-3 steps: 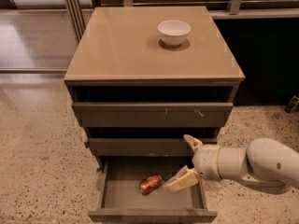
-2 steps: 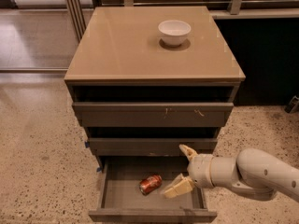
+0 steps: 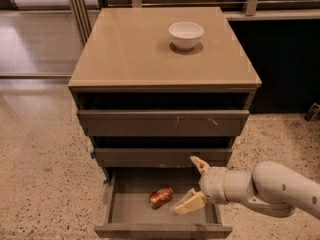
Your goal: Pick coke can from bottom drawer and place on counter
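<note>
The coke can (image 3: 161, 197) lies on its side on the grey floor of the open bottom drawer (image 3: 125, 209), near the middle. My gripper (image 3: 192, 183) reaches in from the right and is open, one pale finger (image 3: 199, 163) up by the middle drawer front and the other finger (image 3: 188, 204) down in the drawer, just right of the can and apart from it. The tan counter (image 3: 135, 49) tops the cabinet.
A white bowl (image 3: 186, 35) stands on the counter at the back right. The scratched-front drawer (image 3: 162, 123) and the middle drawer (image 3: 160, 157) are above the open one. Speckled terrazzo floor (image 3: 45, 174) surrounds the cabinet. Dark wall at the right.
My arm has moved left and lower; the gripper now sits deeper over the drawer, closer to the can. The can has not moved.
</note>
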{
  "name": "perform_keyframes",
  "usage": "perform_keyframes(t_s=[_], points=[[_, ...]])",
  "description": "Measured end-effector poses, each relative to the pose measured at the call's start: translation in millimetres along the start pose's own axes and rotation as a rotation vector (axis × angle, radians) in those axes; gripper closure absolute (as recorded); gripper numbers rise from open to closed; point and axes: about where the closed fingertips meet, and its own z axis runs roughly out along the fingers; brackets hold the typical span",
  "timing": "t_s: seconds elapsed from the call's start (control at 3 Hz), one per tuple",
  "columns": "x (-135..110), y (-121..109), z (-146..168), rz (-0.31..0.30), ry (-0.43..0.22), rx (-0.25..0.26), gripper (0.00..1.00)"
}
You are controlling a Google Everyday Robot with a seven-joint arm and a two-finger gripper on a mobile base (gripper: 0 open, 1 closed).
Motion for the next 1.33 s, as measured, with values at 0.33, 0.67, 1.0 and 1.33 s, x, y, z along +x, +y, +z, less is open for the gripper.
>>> perform_keyframes(t_s=[0.33, 0.67, 1.0, 1.33], points=[[26.6, 1.4, 17.9, 0.014, 0.008, 0.018, 0.0], [70.3, -6.0, 48.0, 0.063, -0.011, 0.003, 0.0], [108.5, -13.8, 79.2, 0.112, -0.037, -0.025, 0.0], [144.8, -28.8, 110.8, 0.165, -0.03, -0.046, 0.0]])
